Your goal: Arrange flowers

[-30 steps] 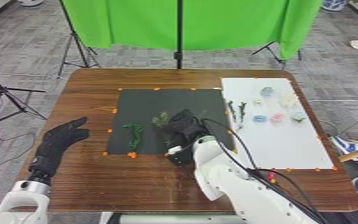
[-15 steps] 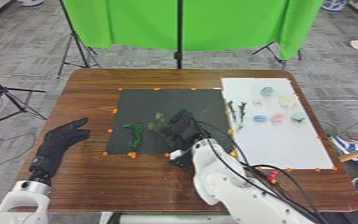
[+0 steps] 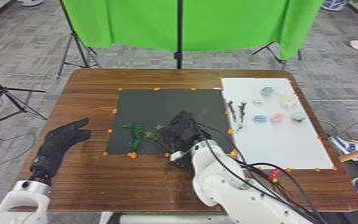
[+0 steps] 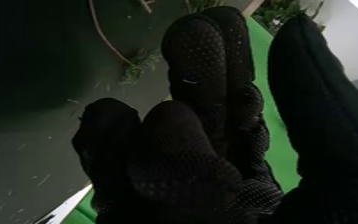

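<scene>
Taking twelve o'clock as away from the robot, you had the fingers of the right hand (image 4: 180,150) extended, thumb apart, with nothing visibly gripped. The green sprig (image 3: 151,135) lay at nine o'clock, just beside that hand, over the dark mat (image 3: 158,100). Within the preceding second its leafy tip had shifted toward six o'clock, which suggested a completed release; you were probably next to withdraw without snagging it. Farther toward nine o'clock lay the green strand (image 3: 134,137), then your left hand (image 3: 64,136), fingers relaxed. Flower heads (image 3: 277,118) waited at two o'clock on the white sheet (image 3: 291,147).
</scene>
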Robot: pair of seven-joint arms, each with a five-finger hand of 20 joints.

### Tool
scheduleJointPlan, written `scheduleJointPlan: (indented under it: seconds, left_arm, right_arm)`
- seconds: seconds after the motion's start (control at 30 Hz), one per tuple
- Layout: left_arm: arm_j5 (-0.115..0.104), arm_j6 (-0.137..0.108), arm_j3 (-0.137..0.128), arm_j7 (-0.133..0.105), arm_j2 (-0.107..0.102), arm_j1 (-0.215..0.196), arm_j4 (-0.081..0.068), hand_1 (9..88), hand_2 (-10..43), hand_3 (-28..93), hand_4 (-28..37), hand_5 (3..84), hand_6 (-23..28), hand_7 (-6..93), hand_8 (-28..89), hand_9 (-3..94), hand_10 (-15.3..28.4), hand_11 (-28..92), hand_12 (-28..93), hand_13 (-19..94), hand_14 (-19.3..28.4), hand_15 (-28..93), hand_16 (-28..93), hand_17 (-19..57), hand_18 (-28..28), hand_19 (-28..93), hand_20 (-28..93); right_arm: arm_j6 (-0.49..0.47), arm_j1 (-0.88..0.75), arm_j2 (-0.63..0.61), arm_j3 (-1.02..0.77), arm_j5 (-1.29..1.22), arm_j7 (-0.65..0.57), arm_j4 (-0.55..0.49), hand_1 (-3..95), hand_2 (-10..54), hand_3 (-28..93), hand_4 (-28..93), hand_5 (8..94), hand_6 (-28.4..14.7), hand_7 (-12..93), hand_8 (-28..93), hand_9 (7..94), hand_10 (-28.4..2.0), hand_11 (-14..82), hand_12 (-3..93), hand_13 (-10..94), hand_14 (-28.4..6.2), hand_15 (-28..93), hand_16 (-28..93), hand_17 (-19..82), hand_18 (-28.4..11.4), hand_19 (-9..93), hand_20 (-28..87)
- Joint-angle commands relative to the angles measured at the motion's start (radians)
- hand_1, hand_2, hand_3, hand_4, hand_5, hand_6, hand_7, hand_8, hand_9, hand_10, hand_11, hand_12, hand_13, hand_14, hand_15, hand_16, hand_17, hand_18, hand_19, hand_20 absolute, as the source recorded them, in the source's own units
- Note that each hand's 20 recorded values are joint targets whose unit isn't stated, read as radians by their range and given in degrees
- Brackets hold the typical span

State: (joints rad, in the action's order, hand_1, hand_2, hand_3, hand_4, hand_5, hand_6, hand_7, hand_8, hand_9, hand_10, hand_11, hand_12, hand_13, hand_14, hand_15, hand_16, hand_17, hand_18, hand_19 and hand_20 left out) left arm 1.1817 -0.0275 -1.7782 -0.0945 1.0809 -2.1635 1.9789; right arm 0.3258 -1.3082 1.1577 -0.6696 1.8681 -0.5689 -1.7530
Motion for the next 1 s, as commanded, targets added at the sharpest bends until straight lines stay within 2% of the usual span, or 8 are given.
scheduleJointPlan:
  seconds: [0.03, 0.13, 0.27, 0.53, 0.83, 1.0]
  left_arm:
    - [0.005, 0.012, -0.011, 0.015, 0.011, -0.015, 0.003, 20.6, 5.8, 66, -26.6, 46.8, 2.9, 9.4, -6, 47.5, 15.1, 20, 13, 36, 19.6, 23, 1, 2.5, 18.7, 22, 19]
    - [0.006, 0.013, -0.013, 0.018, 0.011, -0.018, 0.004, 20.6, 5.8, 66, -26.6, 46.6, 2.9, 9.4, -6, 47.5, 15.2, 20, 13, 36, 19.6, 23, 1, 2.5, 18.7, 22, 19]
    - [0.005, 0.012, -0.019, 0.019, 0.011, -0.024, 0.007, 20.7, 5.8, 66, -26.6, 46.7, 2.9, 9.5, -6, 47.5, 15.2, 20, 13, 36, 19.5, 23, 1, 2.5, 18.7, 22, 19]
    - [0.010, 0.020, -0.016, 0.027, 0.006, -0.018, 0.006, 20.6, 5.9, 66, -26.6, 46.5, 2.8, 9.4, -6, 47.4, 15.1, 20, 13, 36, 19.5, 23, 1, 2.5, 18.8, 22, 19]
    - [0.019, 0.029, -0.016, 0.030, 0.010, -0.013, 0.006, 20.6, 5.9, 66, -26.6, 46.7, 2.9, 9.4, -6, 47.5, 15.1, 20, 13, 36, 19.5, 23, 1, 2.4, 18.8, 22, 19]
    - [0.020, 0.028, -0.016, 0.030, 0.011, -0.012, 0.005, 20.6, 6.0, 66, -26.5, 46.6, 2.9, 9.3, -6, 47.4, 15.2, 20, 13, 36, 19.6, 23, 1, 2.4, 18.8, 22, 19]
  right_arm:
    - [0.018, -0.044, -0.029, -0.026, 0.160, -0.004, -0.028, 41.4, -9.5, 62, -14, 80.9, -2.2, 31, 11, 92.5, -11.1, 40.4, 25.1, 94, -0.6, 67, 25, 63, -17.5, 93, 42]
    - [0.018, -0.072, -0.048, -0.051, 0.174, -0.007, -0.053, 39.1, -9.5, 64, -14, 81.2, -2.0, 32, 5, 92.5, -11.0, 40.5, 25.1, 94, -0.7, 67, 25, 63, -17.5, 93, 43]
    - [0.018, -0.108, -0.067, -0.077, 0.154, -0.004, -0.087, 36.2, -9.5, 66, -14, 81.7, -1.8, 34, -9, 92.4, -11.0, 41.0, 25.3, 94, -0.8, 67, 25, 63, -17.8, 93, 43]
    - [-0.065, -0.161, -0.089, -0.122, 0.183, -0.024, -0.146, 32.9, -7.8, 65, -13, 82.9, -2.2, 34, -10, 92.8, -11.3, 41.5, 25.2, 94, -1.1, 68, 25, 64, -18.3, 93, 45]
    - [-0.152, -0.155, -0.088, -0.083, 0.157, -0.018, -0.156, 30.3, -4.4, 64, -13, 84.0, -2.5, 32, -9, 93.3, -11.3, 41.2, 25.3, 94, -1.2, 69, 24, 64, -18.7, 93, 46]
    - [-0.167, -0.136, -0.079, -0.054, 0.145, -0.006, -0.153, 29.9, -3.2, 63, -13, 84.1, -2.7, 31, -9, 93.5, -11.4, 40.8, 25.2, 94, -1.3, 69, 24, 64, -18.6, 93, 46]
